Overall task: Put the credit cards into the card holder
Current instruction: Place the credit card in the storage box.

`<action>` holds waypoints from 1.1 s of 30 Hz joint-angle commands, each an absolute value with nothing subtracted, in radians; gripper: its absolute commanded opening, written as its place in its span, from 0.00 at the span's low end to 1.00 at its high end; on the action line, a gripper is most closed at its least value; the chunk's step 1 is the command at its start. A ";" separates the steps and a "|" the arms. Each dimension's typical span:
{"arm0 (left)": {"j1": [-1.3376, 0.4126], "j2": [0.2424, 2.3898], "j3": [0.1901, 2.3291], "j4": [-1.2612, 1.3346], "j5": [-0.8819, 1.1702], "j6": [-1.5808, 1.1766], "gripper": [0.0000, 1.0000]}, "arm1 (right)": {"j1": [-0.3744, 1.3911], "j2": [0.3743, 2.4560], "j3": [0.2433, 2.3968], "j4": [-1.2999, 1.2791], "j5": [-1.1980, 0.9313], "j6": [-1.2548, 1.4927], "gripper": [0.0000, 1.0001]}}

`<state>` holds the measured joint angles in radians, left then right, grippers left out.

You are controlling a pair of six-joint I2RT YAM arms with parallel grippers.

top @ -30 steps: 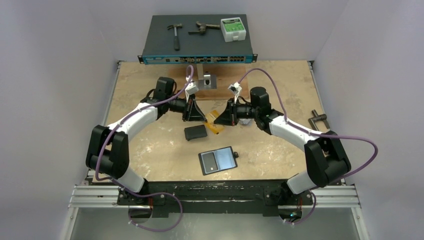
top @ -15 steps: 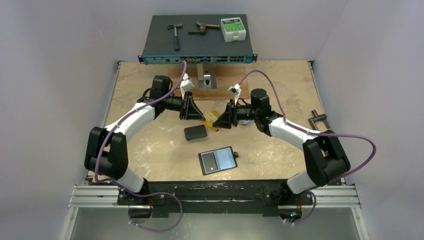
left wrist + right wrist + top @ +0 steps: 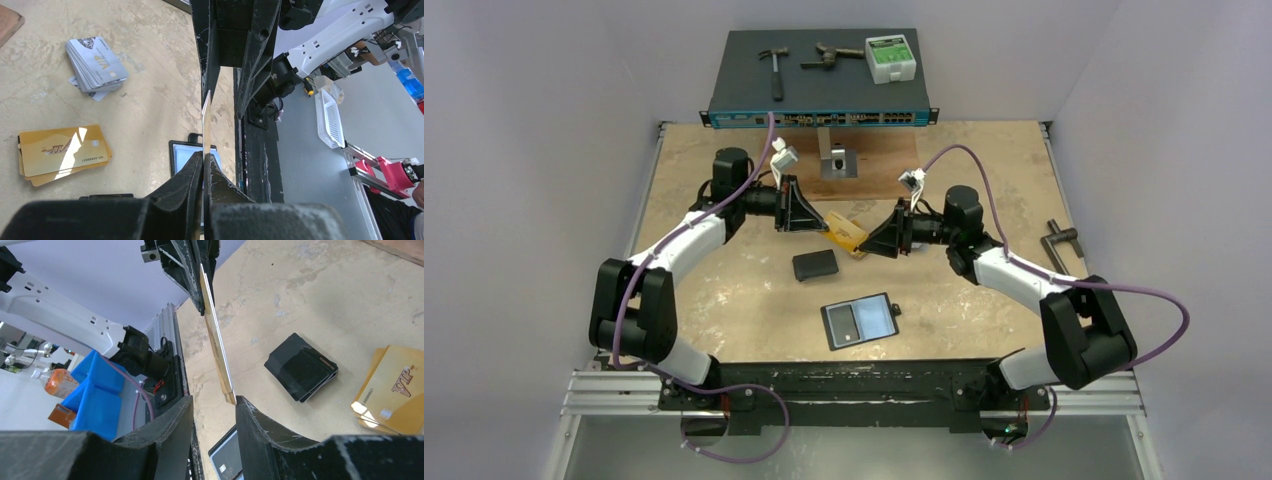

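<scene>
Setting: pale-walled booth (image 3: pixel 544 150); scuffed beige table (image 3: pixel 724 290) with an aluminium rail (image 3: pixel 604 395) along its near edge.

Far edge: network switch (image 3: pixel 824 75) carrying a hammer (image 3: pixel 775 68), a clamp-like tool (image 3: pixel 829 57) and a green-and-white box (image 3: pixel 890 58). Far centre: small metal block (image 3: pixel 834 160). Right edge: metal tool (image 3: pixel 1060 240).

Item 1, card holder (image 3: pixel 861 320): lies open at near centre, glossy pockets up, snap tab on its right edge, well apart from both grippers.

Item 2, black card stack: slightly fanned, just far-left of the card holder.

Item 3, left gripper (image 3: pixel 204 157): fingers pressed together on a gold-orange card (image 3: pixel 205 112), held on edge above the table and pointing toward the other arm.

Item 4, right gripper (image 3: pixel 214 405): fingers parted, with the card's free end in the gap between them. Contact with either finger cannot be told.

View notes: overhead gives only a gold patch between the two grippers, so held card and loose cards cannot be separated there. The left wrist alone shows the silver-grey stack (image 3: pixel 95 65), fanned flat on the table, with the gold-orange stack (image 3: pixel 62 152) near it. The right wrist shows the gold-orange stack and the black card stack, not the silver-grey one. Past the near edge, the wrist views take in blue bins (image 3: pixel 95 400) and a white mesh tray (image 3: pixel 330 117).
</scene>
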<state>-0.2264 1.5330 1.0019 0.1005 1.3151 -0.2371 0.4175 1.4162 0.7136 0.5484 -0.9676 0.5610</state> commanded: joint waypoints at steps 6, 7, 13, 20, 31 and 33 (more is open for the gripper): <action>-0.222 1.487 0.999 0.147 1.370 -0.270 0.00 | 0.403 1.403 0.731 0.555 -0.954 0.519 0.38; -0.222 1.488 0.998 0.148 1.371 -0.270 0.00 | 0.402 1.402 0.730 0.561 -0.953 0.521 0.38; -0.222 1.490 1.000 0.142 1.374 -0.269 0.00 | 0.400 1.414 0.725 0.668 -0.953 0.583 0.34; -0.222 1.486 1.003 0.123 1.367 -0.251 0.00 | 0.401 1.433 0.696 0.805 -0.986 0.662 0.11; -0.222 1.490 1.015 0.113 1.350 -0.247 0.00 | 0.400 1.382 0.654 0.721 -1.023 0.617 0.17; -0.222 1.489 1.015 0.112 1.349 -0.247 0.00 | 0.401 1.379 0.653 0.722 -1.017 0.617 0.17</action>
<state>-0.2268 1.5234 1.0008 0.0921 1.3396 -0.2520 0.4046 1.4216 0.6563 0.7116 -0.9882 0.6357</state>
